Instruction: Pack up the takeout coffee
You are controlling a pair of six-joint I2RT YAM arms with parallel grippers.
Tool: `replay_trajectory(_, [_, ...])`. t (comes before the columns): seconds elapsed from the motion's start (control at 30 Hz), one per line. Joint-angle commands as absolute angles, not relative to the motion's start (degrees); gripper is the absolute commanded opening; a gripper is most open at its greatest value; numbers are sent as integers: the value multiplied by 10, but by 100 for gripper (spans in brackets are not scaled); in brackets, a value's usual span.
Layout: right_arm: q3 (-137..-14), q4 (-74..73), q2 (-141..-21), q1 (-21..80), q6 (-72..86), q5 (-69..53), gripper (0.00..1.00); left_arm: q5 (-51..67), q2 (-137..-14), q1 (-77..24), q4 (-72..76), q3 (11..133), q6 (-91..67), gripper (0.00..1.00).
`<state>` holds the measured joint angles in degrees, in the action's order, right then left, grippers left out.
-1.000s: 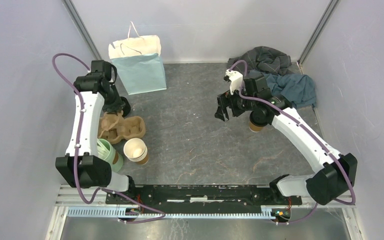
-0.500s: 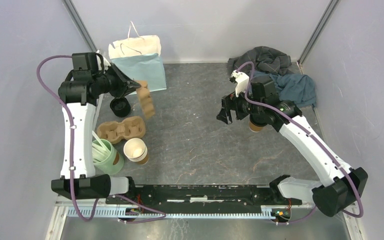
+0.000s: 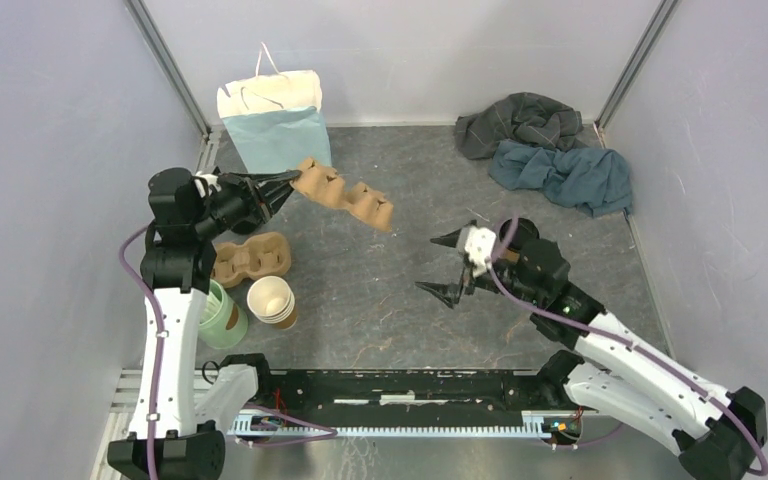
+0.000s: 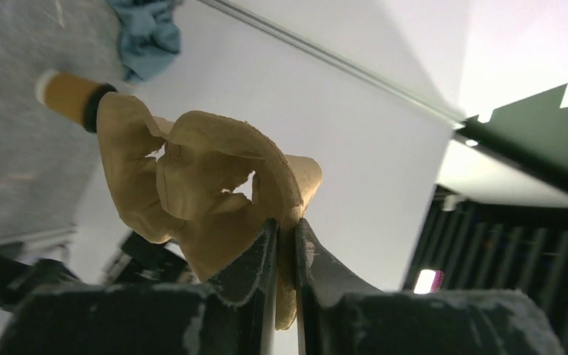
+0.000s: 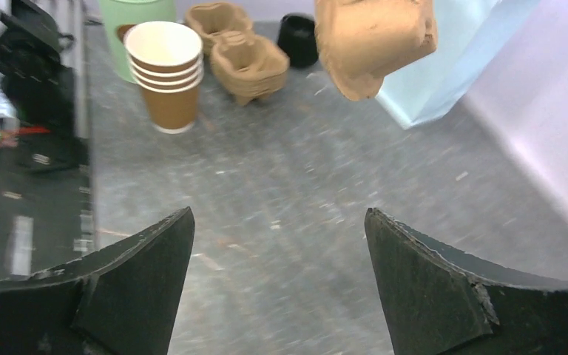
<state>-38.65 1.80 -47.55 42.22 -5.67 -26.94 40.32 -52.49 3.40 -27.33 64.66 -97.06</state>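
Observation:
The takeout coffee [image 3: 517, 230], a brown cup with a black lid, stands right of centre, partly hidden behind my right arm. In the left wrist view the takeout coffee [image 4: 70, 95] shows beyond the carrier. My left gripper [image 3: 285, 185] is shut on the edge of a brown cardboard cup carrier [image 3: 345, 197], held in the air in front of the bag. Seen from the left wrist, the left gripper [image 4: 286, 225] pinches the carrier [image 4: 207, 177] between its fingers. My right gripper [image 3: 440, 265] hangs open and empty, left of the coffee. The right gripper [image 5: 279, 214] faces bare floor.
A pale blue paper bag [image 3: 280, 135] stands open at the back left. Another carrier [image 3: 252, 258], a stack of lidless cups [image 3: 272, 300] and a green cup [image 3: 222, 318] sit near the left arm. Crumpled cloths [image 3: 550, 150] lie at the back right. A black round object [image 5: 297, 37] sits by the carriers.
My left arm lifted the carrier off the stack and swung it right, over the table. My right arm drew back toward the near edge, uncovering the coffee, jaws still open.

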Motion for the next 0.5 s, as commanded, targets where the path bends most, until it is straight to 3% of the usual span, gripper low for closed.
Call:
replay_trajectory(0.0, [-286, 319, -426, 423, -278, -278, 91, 431, -498, 34, -185, 633, -1174, 2])
replay_trajectory(0.1, [-292, 333, -445, 423, -330, -257, 85, 439, -499, 34, -193, 640, -1195, 2])
replay_trajectory(0.3, [-290, 518, -515, 424, -272, -242, 76, 461, -511, 34, -171, 651, -1226, 2])
replay_trajectory(0.47, [-320, 600, -594, 424, -232, -260, 62, 469, -525, 34, -163, 665, -1233, 2])
